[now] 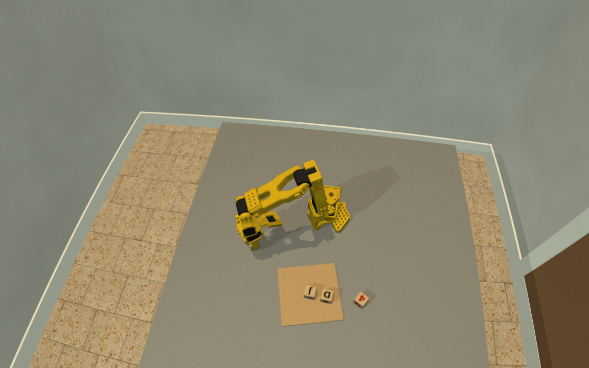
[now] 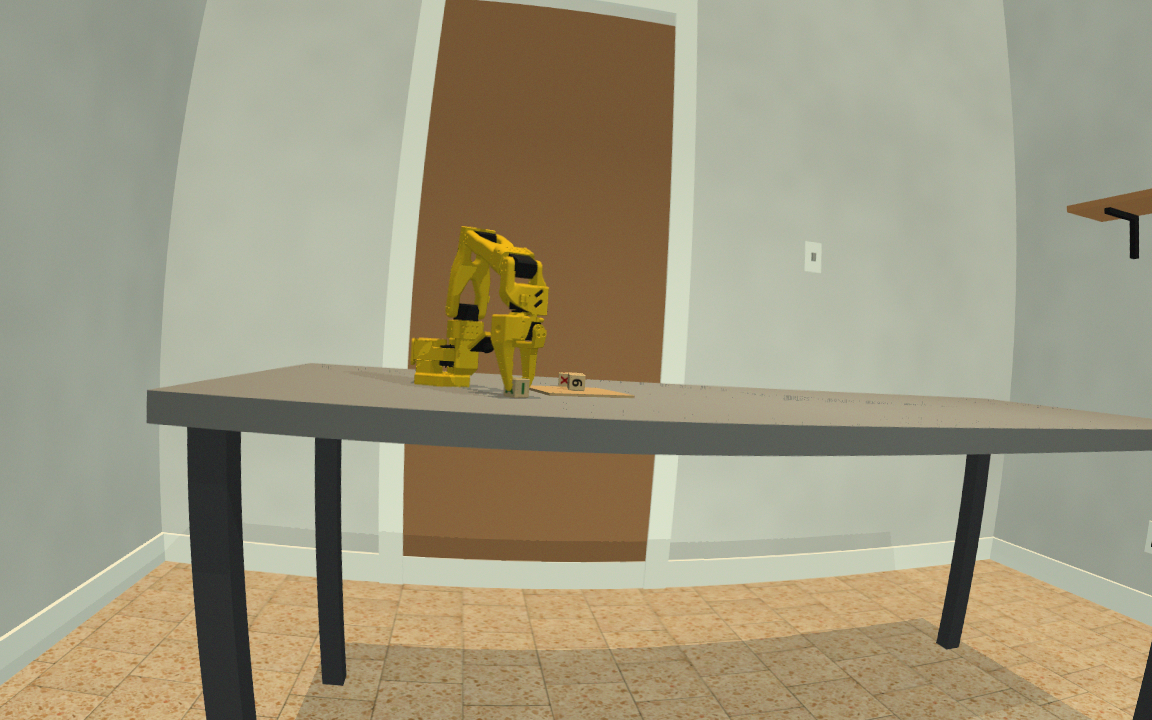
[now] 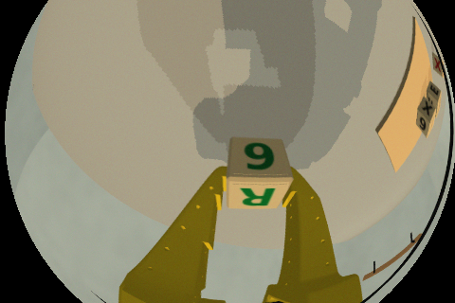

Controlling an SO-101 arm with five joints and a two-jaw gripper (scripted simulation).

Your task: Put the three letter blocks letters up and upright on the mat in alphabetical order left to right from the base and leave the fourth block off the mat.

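The end effector (image 1: pixel 254 246) (image 2: pixel 518 383) (image 3: pixel 257 189) is narrowly open, its fingers closed on two opposite sides of the R block (image 2: pixel 520 388) (image 3: pixel 259 157). In the wrist view a green R shows on the lit face and a green 6 on the shaded one. The block is low over the desk (image 1: pixel 406 256) (image 2: pixel 741 416) (image 3: pixel 95 76), off the mat; whether it touches the desk, I cannot tell. From above it is hidden.

The yellow arm (image 1: pixel 282 189) (image 2: pixel 470 268) bends up and over from its base, reaching out to the right of the mat, as seen by someone at the base facing it.

The tan mat (image 1: pixel 292 311) (image 2: pixel 607 394) (image 3: pixel 400 128) lies flat on the desk, near the end effector. On it sit the J block (image 1: pixel 310 291) (image 2: pixel 576 382) (image 3: pixel 423 120) and the D block (image 1: pixel 326 295) (image 3: pixel 434 91), side by side with a slim gap. From the base, D is left of J, and both black letters read upright.

Farther left, the block with a red 4 (image 1: pixel 361 299) (image 2: pixel 564 380) (image 3: pixel 437 64) rests fully off the mat, turned at an angle to it. A red X marks one of its sides.
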